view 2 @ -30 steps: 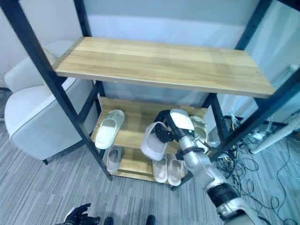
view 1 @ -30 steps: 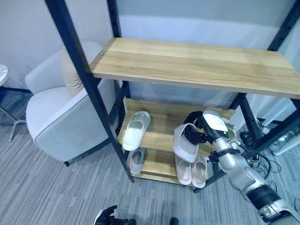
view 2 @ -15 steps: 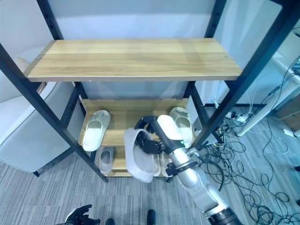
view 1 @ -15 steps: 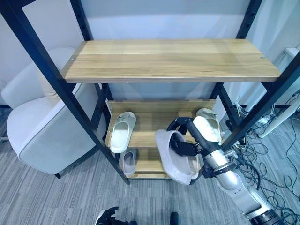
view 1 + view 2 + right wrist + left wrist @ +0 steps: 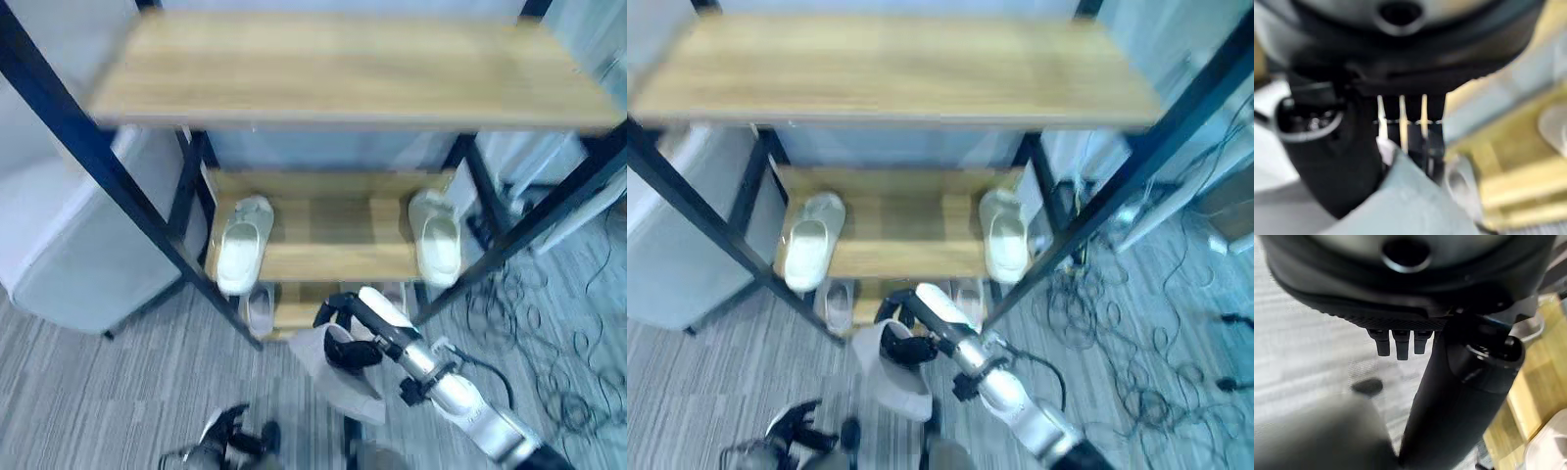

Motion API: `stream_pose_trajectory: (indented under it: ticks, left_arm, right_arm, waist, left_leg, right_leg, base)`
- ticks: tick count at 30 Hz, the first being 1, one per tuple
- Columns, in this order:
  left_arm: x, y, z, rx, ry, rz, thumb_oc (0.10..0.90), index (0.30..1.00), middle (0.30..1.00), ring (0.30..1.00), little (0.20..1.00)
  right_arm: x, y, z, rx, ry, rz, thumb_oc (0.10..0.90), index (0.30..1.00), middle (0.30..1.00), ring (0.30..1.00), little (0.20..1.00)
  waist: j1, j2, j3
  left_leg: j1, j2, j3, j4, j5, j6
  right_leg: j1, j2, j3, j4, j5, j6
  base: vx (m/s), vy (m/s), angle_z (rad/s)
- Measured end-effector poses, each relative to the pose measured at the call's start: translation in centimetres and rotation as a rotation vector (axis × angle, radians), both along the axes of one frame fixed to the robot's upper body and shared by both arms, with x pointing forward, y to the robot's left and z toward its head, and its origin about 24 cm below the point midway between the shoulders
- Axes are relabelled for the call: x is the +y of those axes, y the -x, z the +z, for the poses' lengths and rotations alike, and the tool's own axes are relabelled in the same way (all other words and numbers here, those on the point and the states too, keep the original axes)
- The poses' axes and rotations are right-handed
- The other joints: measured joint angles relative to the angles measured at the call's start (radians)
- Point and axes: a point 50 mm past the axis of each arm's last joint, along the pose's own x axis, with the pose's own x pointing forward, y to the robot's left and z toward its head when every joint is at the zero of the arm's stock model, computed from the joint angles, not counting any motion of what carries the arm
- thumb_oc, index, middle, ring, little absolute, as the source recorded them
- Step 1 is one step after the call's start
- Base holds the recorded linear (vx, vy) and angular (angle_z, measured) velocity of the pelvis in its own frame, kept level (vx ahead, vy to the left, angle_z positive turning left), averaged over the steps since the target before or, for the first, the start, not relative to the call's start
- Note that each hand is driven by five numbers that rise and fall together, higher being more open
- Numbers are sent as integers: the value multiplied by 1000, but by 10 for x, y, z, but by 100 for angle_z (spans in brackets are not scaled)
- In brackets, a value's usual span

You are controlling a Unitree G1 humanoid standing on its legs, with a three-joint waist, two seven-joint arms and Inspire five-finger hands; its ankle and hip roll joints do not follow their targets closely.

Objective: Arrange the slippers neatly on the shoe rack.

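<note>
Fingers of the right hand (image 5: 355, 343) are curled round a pale grey slipper (image 5: 338, 377), thumb on one side and the rest on the other, so the slipper hangs from that pinch with its long end drooping below the fingers toward the grey carpet (image 5: 88, 392). In the right wrist view the same slipper (image 5: 1400, 205) shows as a pale mass pressed against the dark fingers (image 5: 1410, 115). Hand and slipper sit in front of the shoe rack (image 5: 98, 162), out past its lower front edge and apart from the boards.

Beyond the fingertips, on the middle shelf (image 5: 338, 220), one white slipper (image 5: 240, 245) lies at the left end and another white slipper (image 5: 438, 235) lies at the right end, well apart, with bare wood between them. Under that shelf, on the lowest board, a grey slipper (image 5: 260, 308) shows beside the left post. The top shelf (image 5: 353, 64) is a broad wooden plank above it all. A pale armchair (image 5: 59, 245) stands just beside the rack on the left.

Well above the floor is the left hand (image 5: 223, 436), well apart from the rack. Its own wrist view shows short dark fingers (image 5: 1397, 342) hanging loosely over the carpet, holding nothing.
</note>
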Motion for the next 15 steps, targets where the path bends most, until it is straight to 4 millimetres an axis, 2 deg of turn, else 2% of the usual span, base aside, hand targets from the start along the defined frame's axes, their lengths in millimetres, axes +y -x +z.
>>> stream_pose_trajectory:
  ticks: [1,3,4,5,6,8,9,12,13,15]
  left_arm:
    - [-9,-14,7,-53,33,-1,800,900,900,900,900]
    - [-18,-36,20,-143,53,-40,800,900,900,900,900]
    - [-22,-49,28,-186,61,-40,800,900,900,900,900]
    - [-23,-56,34,-222,71,-35,800,900,900,900,900]
    - [-23,-61,39,-248,74,-48,800,900,900,900,900]
    - [-19,-70,49,-299,71,-66,800,900,900,900,900]
    - [-20,-80,61,-355,69,-74,800,900,900,900,900]
    - [-24,-94,82,-470,100,-87,800,900,900,900,900]
    - [-25,-100,98,-544,109,-125,800,900,900,900,900]
    - [-24,-110,108,-595,114,-116,800,900,900,900,900]
  right_arm:
    - [6,-13,11,-49,6,13,400,300,300,300,300]
    - [7,-35,36,-150,55,19,400,300,300,300,300]
    - [4,-43,49,-202,55,-4,400,300,300,300,300]
    - [3,-47,57,-237,60,-17,400,300,300,300,300]
    - [7,-52,73,-319,110,8,400,300,300,300,300]
    - [13,-57,94,-434,128,19,400,300,300,300,300]
    - [15,-60,109,-517,126,5,400,300,300,300,300]
    - [15,-62,119,-590,135,-13,400,300,300,300,300]
    - [18,-64,130,-656,137,-18,400,300,300,300,300]
    - [15,-65,133,-665,133,-44,400,300,300,300,300]
  waist:
    - [2,-2,31]
    - [12,9,42]
    - [23,7,67]
    - [40,1,86]
    - [41,0,88]
    - [39,-6,90]
    - [40,-13,94]
    - [45,-14,99]
    - [48,-15,99]
    - [62,-15,100]
  left_leg:
    - [-84,2,-9,99,-31,0]
    - [-264,7,-41,278,-103,-1]
    - [-301,3,-48,311,-106,3]
    - [-318,0,-50,337,-108,3]
    - [-389,1,-62,424,-143,10]
    - [-490,3,-82,523,-170,15]
    - [-576,-3,-94,589,-182,20]
    - [-682,-22,-111,685,-203,21]
    - [-788,-27,-121,793,-242,20]
    - [-845,-37,-124,829,-249,21]
  right_leg:
    - [-71,-7,1,74,-23,0]
    - [-234,-14,-4,229,-81,-26]
    - [-273,-16,-5,277,-89,-28]
    - [-294,-20,-3,308,-97,-28]
    - [-359,-32,-9,392,-136,-30]
    - [-451,-39,-15,487,-165,-31]
    - [-536,-52,-17,567,-186,-34]
    - [-639,-75,-21,673,-223,-41]
    - [-745,-90,-16,787,-266,-41]
    - [-803,-98,-12,825,-269,-45]
  base:
    - [-212,-35,9]
    - [-98,-30,10]
    - [-102,-34,17]
    - [-148,-26,19]
    - [-143,-22,14]
    - [-109,-19,17]
    - [-84,-12,19]
    - [-2,-23,21]
    - [78,-16,12]
    - [1,0,7]
